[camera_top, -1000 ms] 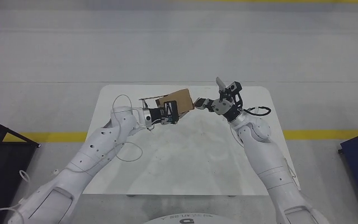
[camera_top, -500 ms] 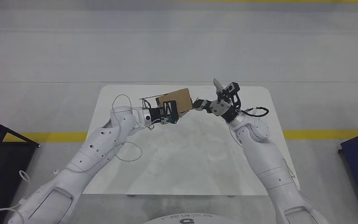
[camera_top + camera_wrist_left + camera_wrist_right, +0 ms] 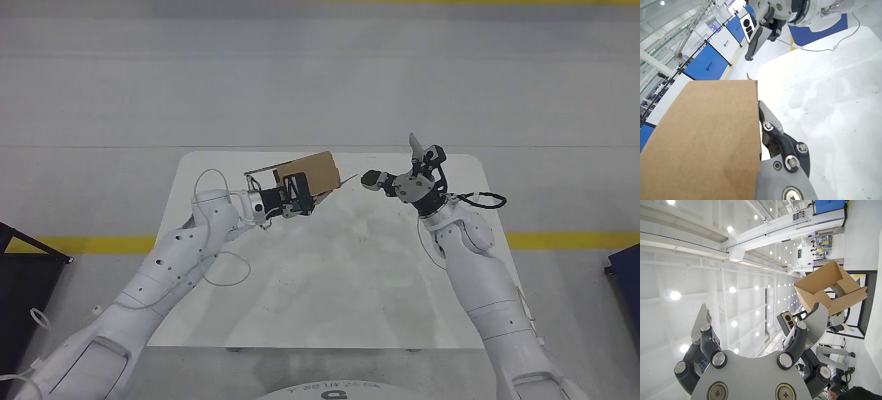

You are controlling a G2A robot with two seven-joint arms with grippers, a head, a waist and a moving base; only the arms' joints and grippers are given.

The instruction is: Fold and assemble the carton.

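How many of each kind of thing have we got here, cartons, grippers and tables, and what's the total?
Cartons: 1, the brown carton, held by the left gripper.
Grippers: 2, the left gripper and the open right gripper, which is apart from the carton.
Tables: 1, the white table.
Total: 4.

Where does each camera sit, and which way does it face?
Top view: above the robot, facing down at the table; left arm and right arm show.
Left wrist view: on that wrist, facing across the table; the left gripper grips the carton.
Right wrist view: on that wrist, facing the ceiling; the open right gripper shows.
All share the carton.
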